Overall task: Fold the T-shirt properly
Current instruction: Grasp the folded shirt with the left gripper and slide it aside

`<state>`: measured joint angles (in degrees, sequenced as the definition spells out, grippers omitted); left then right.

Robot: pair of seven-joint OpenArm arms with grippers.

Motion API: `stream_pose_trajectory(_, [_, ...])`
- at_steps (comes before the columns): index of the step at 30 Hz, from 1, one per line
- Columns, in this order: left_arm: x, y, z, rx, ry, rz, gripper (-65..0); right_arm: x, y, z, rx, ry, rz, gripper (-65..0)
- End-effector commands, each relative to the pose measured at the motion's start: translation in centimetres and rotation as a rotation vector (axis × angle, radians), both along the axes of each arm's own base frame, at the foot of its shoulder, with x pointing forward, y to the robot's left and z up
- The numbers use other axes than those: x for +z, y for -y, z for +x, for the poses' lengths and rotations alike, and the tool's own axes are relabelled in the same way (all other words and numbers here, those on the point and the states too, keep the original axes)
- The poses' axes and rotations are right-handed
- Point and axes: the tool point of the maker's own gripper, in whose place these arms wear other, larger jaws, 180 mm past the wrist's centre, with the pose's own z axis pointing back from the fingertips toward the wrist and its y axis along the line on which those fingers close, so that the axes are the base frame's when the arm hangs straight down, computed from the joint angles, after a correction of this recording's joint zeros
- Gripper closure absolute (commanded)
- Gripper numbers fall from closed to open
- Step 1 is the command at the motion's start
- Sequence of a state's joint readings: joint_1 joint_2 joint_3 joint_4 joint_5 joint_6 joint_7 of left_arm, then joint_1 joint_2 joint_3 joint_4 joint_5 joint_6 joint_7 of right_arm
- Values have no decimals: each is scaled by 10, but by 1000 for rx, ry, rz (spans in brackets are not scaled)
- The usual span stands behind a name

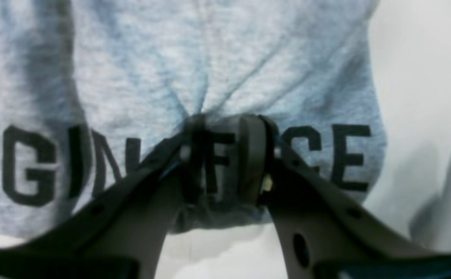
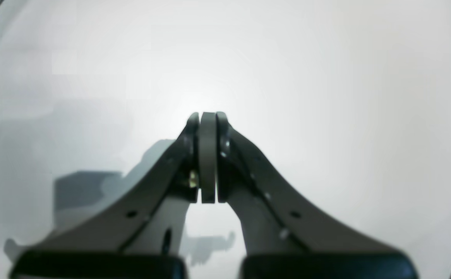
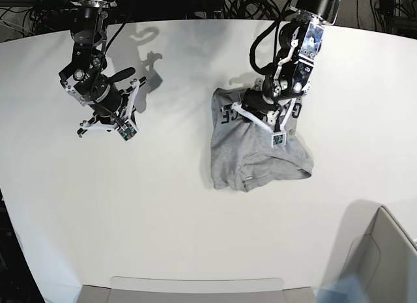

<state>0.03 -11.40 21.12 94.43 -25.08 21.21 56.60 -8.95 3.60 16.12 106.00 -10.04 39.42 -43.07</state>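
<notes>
the big soft grey cotton t-shirt with black letters hung bunched over the white bench. the left gripper had its jaws clamped on a pinch of cloth by the letters. the right gripper hung well apart, jaws together on nothing. the shirt looked light and floppy, so it would sag and slide; a hem or a shoulder seemed best to hold.
</notes>
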Motion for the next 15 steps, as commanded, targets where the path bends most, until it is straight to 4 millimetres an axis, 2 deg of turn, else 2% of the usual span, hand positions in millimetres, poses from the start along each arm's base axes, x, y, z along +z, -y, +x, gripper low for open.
stream_pose_trajectory(1, [-13,-19,-2,41,-29,66,-160,10,-1,4,20,39,6,0])
stream_pose_trajectory(4, [-25,-45,-2,90,-34,127,-160,7,2,1,21,28,-1,0])
stream_pose_trajectory(12, [-29,-186,-4,171,-24,423,-160,8,1,2,22,31,0,0])
stream_pose_trajectory(15, [-25,-223,-6,180,-24,510,-160,8,0,2,24,31,1,0])
